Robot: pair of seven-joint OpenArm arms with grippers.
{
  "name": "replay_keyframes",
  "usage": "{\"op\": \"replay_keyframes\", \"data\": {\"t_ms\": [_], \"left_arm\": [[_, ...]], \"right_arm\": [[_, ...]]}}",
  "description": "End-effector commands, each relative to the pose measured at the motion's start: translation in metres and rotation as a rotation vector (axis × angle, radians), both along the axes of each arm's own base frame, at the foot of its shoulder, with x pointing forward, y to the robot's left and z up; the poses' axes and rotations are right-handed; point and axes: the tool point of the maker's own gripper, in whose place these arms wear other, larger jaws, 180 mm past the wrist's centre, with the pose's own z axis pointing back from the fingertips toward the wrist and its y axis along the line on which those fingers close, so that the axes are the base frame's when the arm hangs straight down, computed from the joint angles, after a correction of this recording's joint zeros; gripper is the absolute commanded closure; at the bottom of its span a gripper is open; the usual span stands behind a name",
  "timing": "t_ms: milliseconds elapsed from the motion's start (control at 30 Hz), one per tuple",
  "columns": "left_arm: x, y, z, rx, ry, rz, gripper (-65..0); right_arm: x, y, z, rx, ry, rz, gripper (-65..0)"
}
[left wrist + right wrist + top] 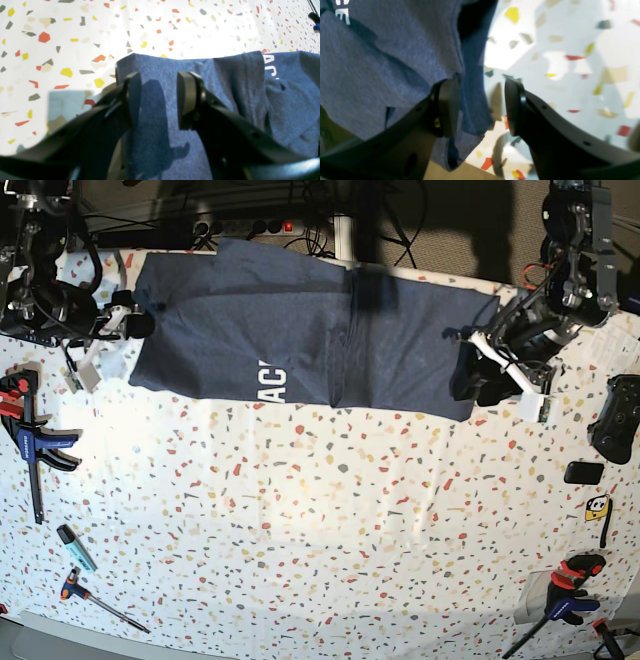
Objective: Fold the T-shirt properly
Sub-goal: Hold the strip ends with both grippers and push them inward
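Observation:
The dark navy T-shirt lies folded in a wide band along the table's far edge, with white lettering on its front hem. My left gripper is open just above the shirt's corner, at the shirt's right end in the base view. My right gripper is open, with the edge of the shirt between its jaws. It is at the shirt's left end in the base view.
The table has a terrazzo-patterned cover. Clamps lie at its left edge, with a marker and a screwdriver near the front left. A black controller and a clamp are at the right.

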Motion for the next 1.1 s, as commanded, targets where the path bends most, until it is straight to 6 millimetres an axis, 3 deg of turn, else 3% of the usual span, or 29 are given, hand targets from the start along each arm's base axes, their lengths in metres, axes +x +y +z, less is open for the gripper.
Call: {"op": "replay_keyframes", "data": {"t_ms": [0, 200, 433, 600, 667, 833, 933, 1067], "left_arm": [[0.007, 0.0, 0.015, -0.016, -0.053, 0.002, -23.2], [0.009, 0.0, 0.017, -0.02, -0.064, 0.005, -23.2], [0.009, 0.0, 0.017, -0.021, -0.064, 0.005, -23.2], [0.009, 0.0, 0.017, -0.021, -0.063, 0.005, -23.2], [0.009, 0.0, 0.017, -0.021, -0.063, 0.005, -23.2], [0.009, 0.0, 0.017, -0.017, -0.063, 0.004, -23.2], [0.009, 0.003, 0.013, 0.019, -0.06, 0.003, -23.2], [0.008, 0.008, 0.008, 0.076, -0.054, 0.001, -23.2]], "right_arm": [[0.004, -0.007, 0.004, -0.002, -0.013, -0.005, -29.7], [-0.008, -0.004, -0.022, 0.08, 0.046, -0.057, -29.7], [-0.02, 0.029, -0.011, 0.277, 0.108, -0.024, -29.6], [-0.016, 0.032, -0.007, 0.303, 0.092, -0.026, -29.4], [-0.015, 0.034, -0.008, 0.308, 0.085, -0.031, -23.6], [0.004, 0.038, -0.003, 0.333, -0.027, -0.084, 0.0], [0.021, 0.032, 0.004, 0.329, -0.124, -0.122, 0.0], [0.038, 0.01, 0.01, 0.212, -0.178, -0.114, 0.0]]}}
